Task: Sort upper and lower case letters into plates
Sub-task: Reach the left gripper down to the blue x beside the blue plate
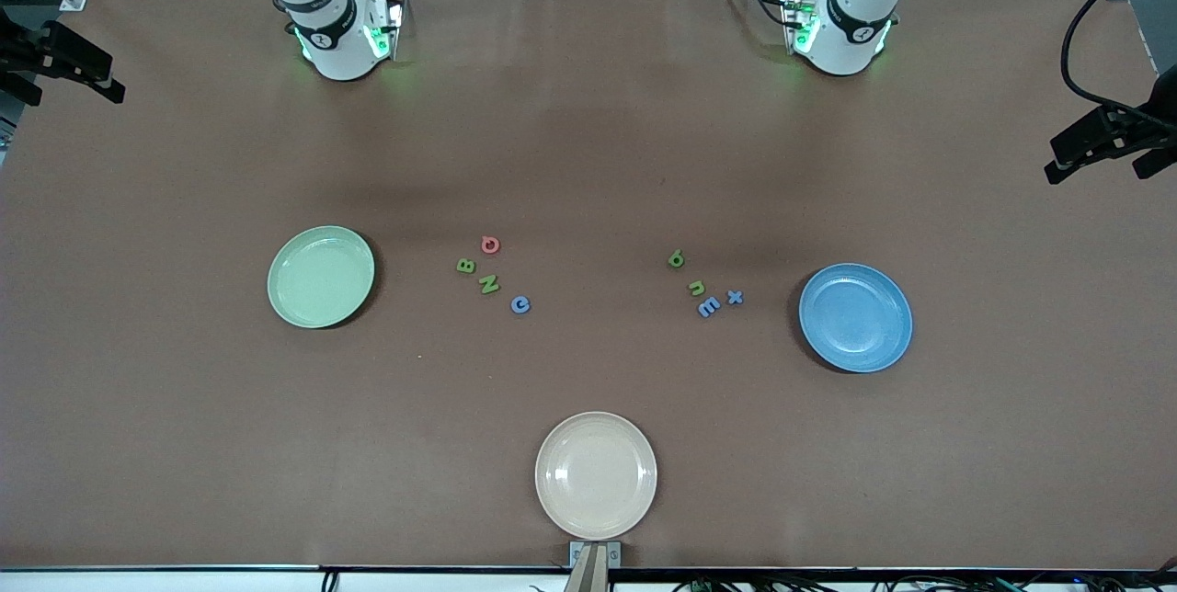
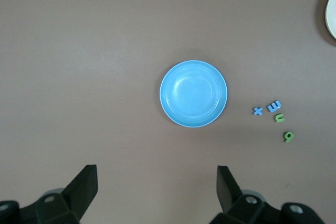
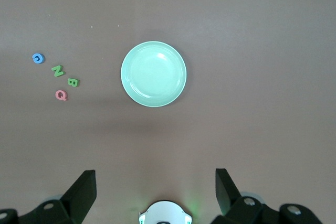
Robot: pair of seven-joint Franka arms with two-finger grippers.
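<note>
Four upper case letters lie beside the pale green plate (image 1: 321, 277): red Q (image 1: 490, 244), green B (image 1: 465, 266), green N (image 1: 489, 284), blue C (image 1: 520, 303). Four lower case letters lie beside the blue plate (image 1: 855, 317): green g (image 1: 676, 258), green n (image 1: 697, 288), blue m (image 1: 708, 306), blue x (image 1: 735, 297). Both plates hold nothing. My left gripper (image 2: 156, 177) is open and empty, high over the table by the blue plate (image 2: 193, 93). My right gripper (image 3: 156, 179) is open and empty, high over the pale green plate (image 3: 153, 74). Both grippers show in the front view.
A beige plate (image 1: 596, 474) sits near the table's front edge, midway between the arms, and holds nothing. The right arm's base (image 3: 165, 213) shows under its gripper. My black grippers hang at both ends of the table.
</note>
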